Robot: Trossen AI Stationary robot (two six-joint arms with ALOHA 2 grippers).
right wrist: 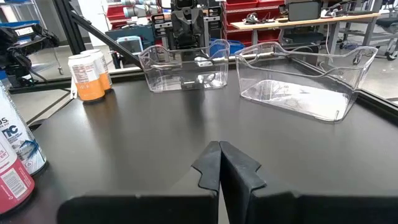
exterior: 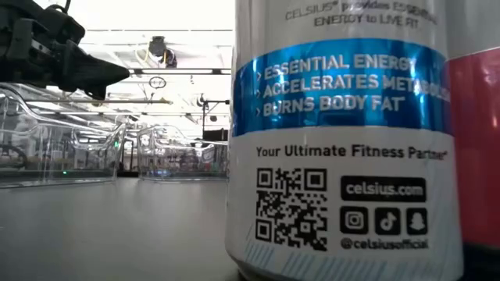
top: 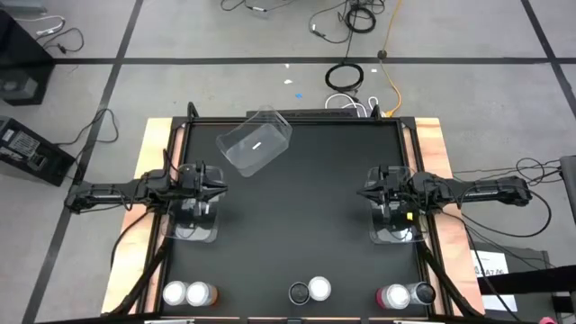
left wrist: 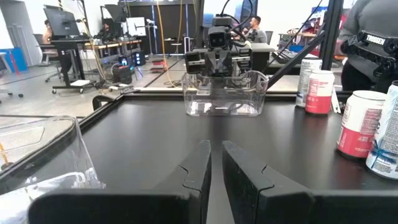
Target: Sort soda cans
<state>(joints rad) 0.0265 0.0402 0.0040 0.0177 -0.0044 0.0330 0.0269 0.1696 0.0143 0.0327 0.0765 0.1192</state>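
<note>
the left gripper's fingers (left wrist: 214,171) sit nearly closed, a thin slit between them, holding nothing. the right gripper's fingers (right wrist: 221,165) are pressed together, also empty. the left gripper (top: 209,184) hovers above a clear bin (top: 193,225), the right gripper (top: 373,191) above another bin (top: 399,232); a third bin (top: 255,141) lies tilted toward the far side.

six soda cans stand in pairs along the near edge of the bench (top: 306,207): two orange (top: 186,292), a middle pair (top: 310,290), a red and a silver (top: 407,294). nothing looks sorted yet. to begin well, i would spread the fingers wide first, then lower squarely over one can, clear of its touching neighbour.
</note>
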